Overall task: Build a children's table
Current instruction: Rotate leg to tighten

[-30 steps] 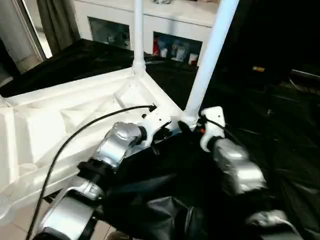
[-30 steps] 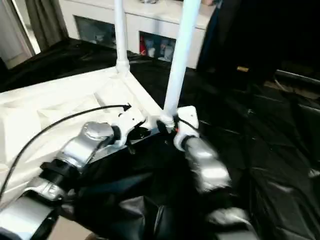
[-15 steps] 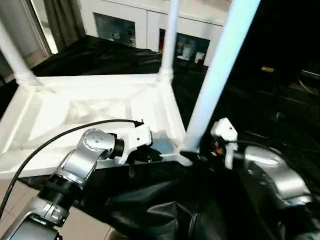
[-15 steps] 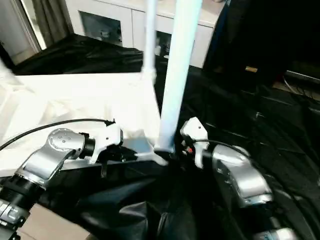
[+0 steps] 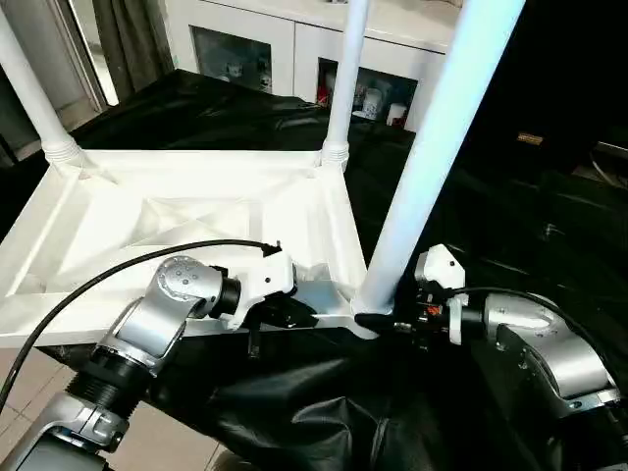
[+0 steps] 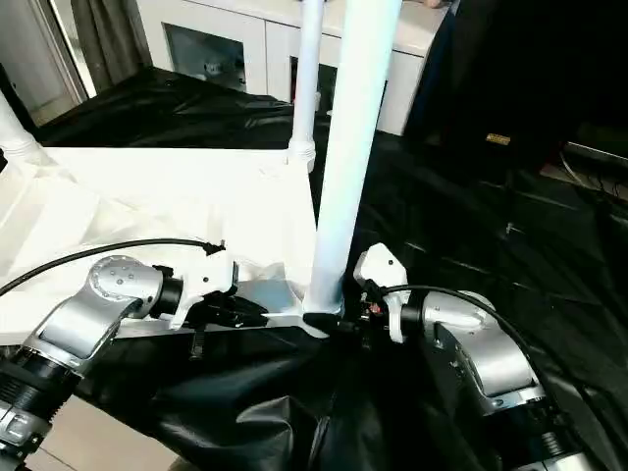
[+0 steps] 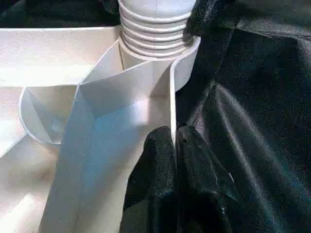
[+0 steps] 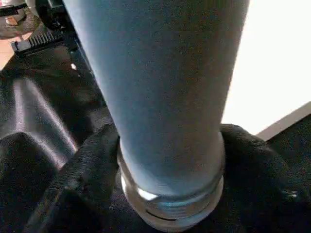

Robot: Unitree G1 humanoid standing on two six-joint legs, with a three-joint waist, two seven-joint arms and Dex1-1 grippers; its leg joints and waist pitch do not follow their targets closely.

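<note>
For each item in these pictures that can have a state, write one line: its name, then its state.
Tabletop: upside down, ribbed underside up.
Near leg: upright in its corner socket.
Left gripper: shut on the tabletop rim.
Right gripper: around the near leg's base.
Cabinet: doors closed.

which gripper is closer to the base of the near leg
Right. The right gripper has its fingers on either side of the near leg at its base; the left gripper pinches the tabletop rim beside that corner.

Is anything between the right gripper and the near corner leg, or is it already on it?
Nothing visible stands between them. The right gripper has its black fingers on either side of the near leg, at its base where it enters the tabletop corner socket.
</note>
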